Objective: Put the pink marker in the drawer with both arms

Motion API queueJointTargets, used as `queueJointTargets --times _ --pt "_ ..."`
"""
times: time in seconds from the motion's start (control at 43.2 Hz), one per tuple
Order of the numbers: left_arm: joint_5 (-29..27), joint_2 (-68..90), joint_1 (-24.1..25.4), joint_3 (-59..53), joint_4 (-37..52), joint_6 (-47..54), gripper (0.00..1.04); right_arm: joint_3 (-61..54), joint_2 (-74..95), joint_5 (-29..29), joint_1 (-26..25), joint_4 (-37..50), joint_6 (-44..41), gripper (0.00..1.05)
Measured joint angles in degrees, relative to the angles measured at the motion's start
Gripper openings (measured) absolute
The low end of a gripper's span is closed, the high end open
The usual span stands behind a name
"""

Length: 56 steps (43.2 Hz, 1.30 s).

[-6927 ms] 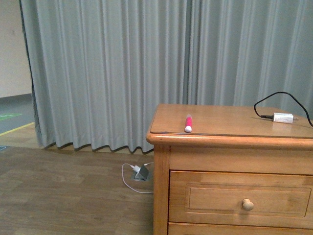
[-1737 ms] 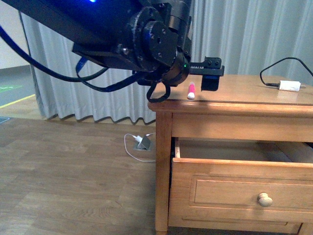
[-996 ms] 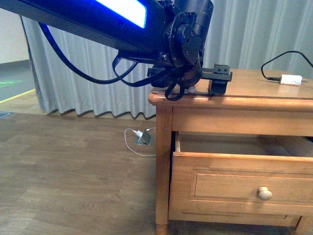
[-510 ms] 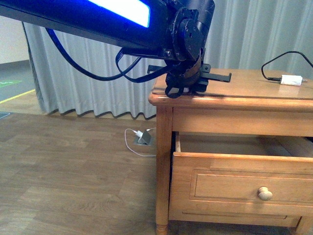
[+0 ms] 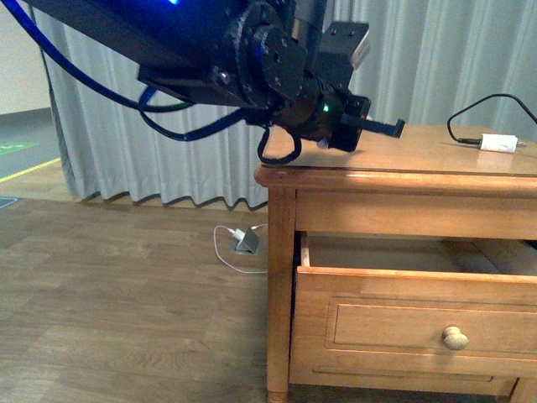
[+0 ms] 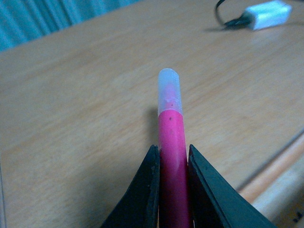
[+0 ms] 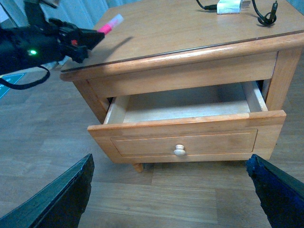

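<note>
The pink marker [image 6: 170, 133] with its white end [image 6: 169, 90] is clamped between the fingers of my left gripper [image 6: 172, 148]. It hangs just above the nightstand top [image 6: 71, 109]. In the right wrist view the marker [image 7: 108, 25] sticks out of the left gripper [image 7: 90, 36] over the top's near left corner. In the front view the left gripper [image 5: 384, 126] hides the marker. The drawer [image 5: 411, 323] stands pulled open, with its knob [image 5: 455, 338] facing me and its inside [image 7: 185, 107] bare. My right gripper [image 7: 171, 199] hangs open above the floor in front of the drawer [image 7: 190, 140].
A white charger plug [image 5: 497, 143] with a black cable lies at the back right of the nightstand top [image 5: 436, 159]. A floor socket [image 5: 245, 242] with a white cable sits beside the nightstand. Grey curtains [image 5: 126, 151] hang behind.
The drawer, shut at first, stands open. My left gripper came down onto the marker at the top's front corner, shut on it, and has now risen slightly and shifted right.
</note>
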Motion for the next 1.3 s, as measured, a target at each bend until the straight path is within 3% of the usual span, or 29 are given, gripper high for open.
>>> queueJointTargets --times 0.255,0.463,0.764,0.88,1.297 --pt "12.1 -13.8 0.4 -14.6 5.4 5.5 0.15 0.0 0.0 0.0 0.0 0.0 0.0 0.96" --pt "16.2 -16.9 -0.4 -25.1 9.6 10.5 0.15 0.0 0.0 0.0 0.0 0.0 0.0 0.96" --pt "10.1 -13.2 -3.3 -31.0 14.2 20.3 0.15 0.0 0.0 0.0 0.0 0.0 0.2 0.96" --pt "6.0 -9.2 -4.0 -30.2 17.1 24.8 0.15 0.0 0.0 0.0 0.0 0.0 0.2 0.96" --pt "0.9 -1.2 -5.5 -23.1 19.6 29.4 0.14 0.0 0.0 0.0 0.0 0.0 0.2 0.96"
